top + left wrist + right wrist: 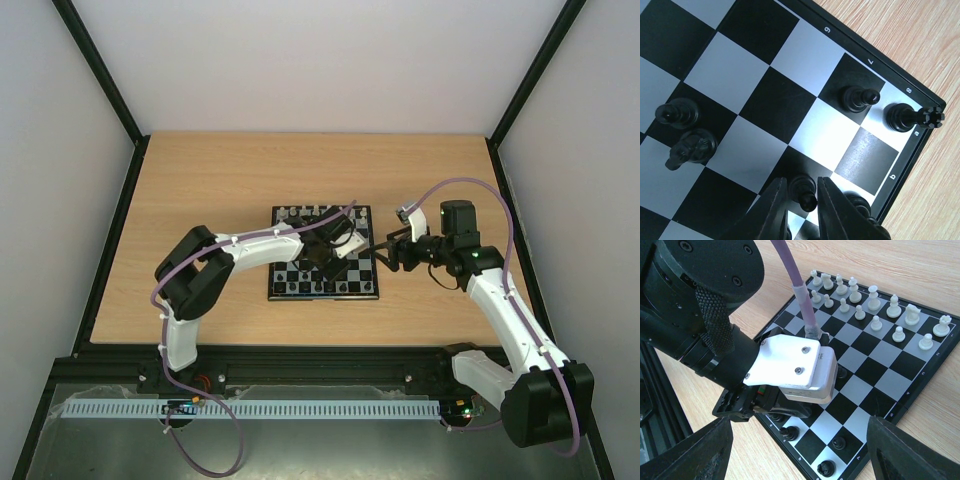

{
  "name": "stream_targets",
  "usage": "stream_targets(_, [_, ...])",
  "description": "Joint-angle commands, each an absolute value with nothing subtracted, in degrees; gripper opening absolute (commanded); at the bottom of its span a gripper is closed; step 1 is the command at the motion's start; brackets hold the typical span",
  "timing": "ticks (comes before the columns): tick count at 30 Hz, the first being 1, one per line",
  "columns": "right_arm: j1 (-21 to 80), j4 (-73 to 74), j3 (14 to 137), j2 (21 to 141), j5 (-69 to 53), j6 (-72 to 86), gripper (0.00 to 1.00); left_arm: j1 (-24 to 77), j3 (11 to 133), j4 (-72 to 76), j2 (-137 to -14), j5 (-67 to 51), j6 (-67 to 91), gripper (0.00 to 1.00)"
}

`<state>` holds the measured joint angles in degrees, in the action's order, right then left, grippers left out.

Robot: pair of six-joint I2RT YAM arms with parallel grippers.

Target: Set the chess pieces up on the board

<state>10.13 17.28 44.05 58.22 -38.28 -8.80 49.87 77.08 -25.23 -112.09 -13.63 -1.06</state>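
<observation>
From above, the left arm (250, 250) hides much of the board (322, 298); up close, the left gripper (802, 181) sits around a black pawn (807, 200) by the board's corner; squeezing it or not, I cannot tell; the right gripper (800, 450) gapes wide apart.

A wooden table (200, 180) is lying flat. It is light brown, with thin lines running along it. Pale walls (50, 200) are standing around it on three sides. Two black bars (100, 70) are going up from the far corners of the table. A black rail (300, 362) is running along the near edge. Just in front of the rail, a long white strip (300, 409) with many little teeth is lying on a grey metal floor (350, 455).
</observation>
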Motion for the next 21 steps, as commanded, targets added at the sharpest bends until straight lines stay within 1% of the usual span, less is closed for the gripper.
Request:
stream_targets(1, [9.9,19.6,43.3,57.7,-39.9,-9.5,0.74,50.2,79.1,-26.6,-112.5,-12.9,-1.0,0.22])
stream_targets(9, [9.9,19.8,43.6,57.5,-39.9,-9.1,0.74,50.0,81.0,-27.5,-107.0,-13.1,-0.1,0.33])
stream_targets(13, [9.5,20.8,45.0,57.2,-38.2,-8.0,0.74,48.6,79.9,-25.8,-103.2,-13.2,0.2,0.42])
stream_targets(17, [9.2,22.5,46.5,56.2,-32.9,-7.9,0.72,46.2,79.1,-24.5,-102.1,-8.5,2.8,0.42])
stream_targets(21, [9.2,20.4,42.4,54.0,-30.1,-8.3,0.71,44.9,80.0,-24.7,-104.1,-6.8,3.6,0.40])
